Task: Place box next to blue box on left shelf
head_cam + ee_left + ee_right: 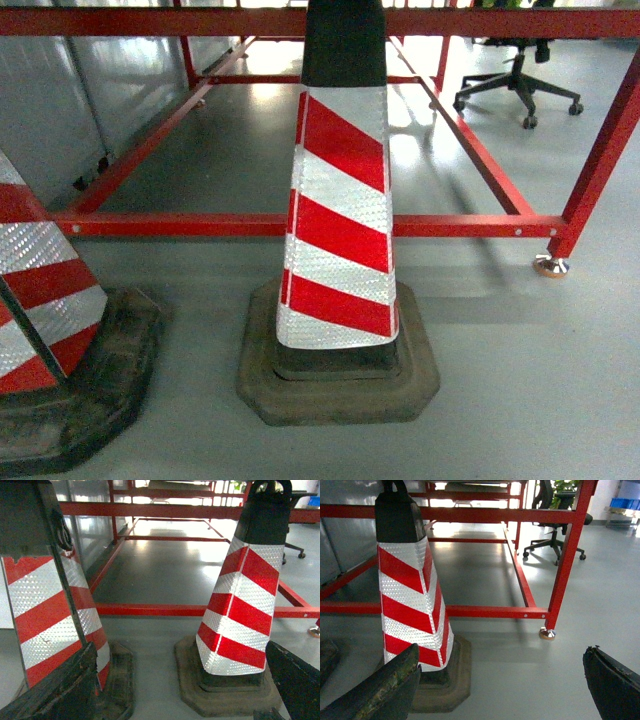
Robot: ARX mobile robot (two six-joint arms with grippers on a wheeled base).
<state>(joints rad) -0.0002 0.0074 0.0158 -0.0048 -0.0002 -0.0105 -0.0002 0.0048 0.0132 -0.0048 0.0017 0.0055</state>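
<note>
Ahead, striped cone [340,230], red frame [300,225], both claws spread wide, empty

The head camera looked forward and slanting down at the floor, close to a striped cone [340,220] standing before a red frame [300,225]. The left wrist camera sat low, facing forward between this cone [242,605] and a second cone [50,610], its gripper fingers [55,690] at the lower corners. The right wrist camera, equally low, faced forward with the shared cone [412,595] on its left and an office chair [555,530] beyond.
</note>
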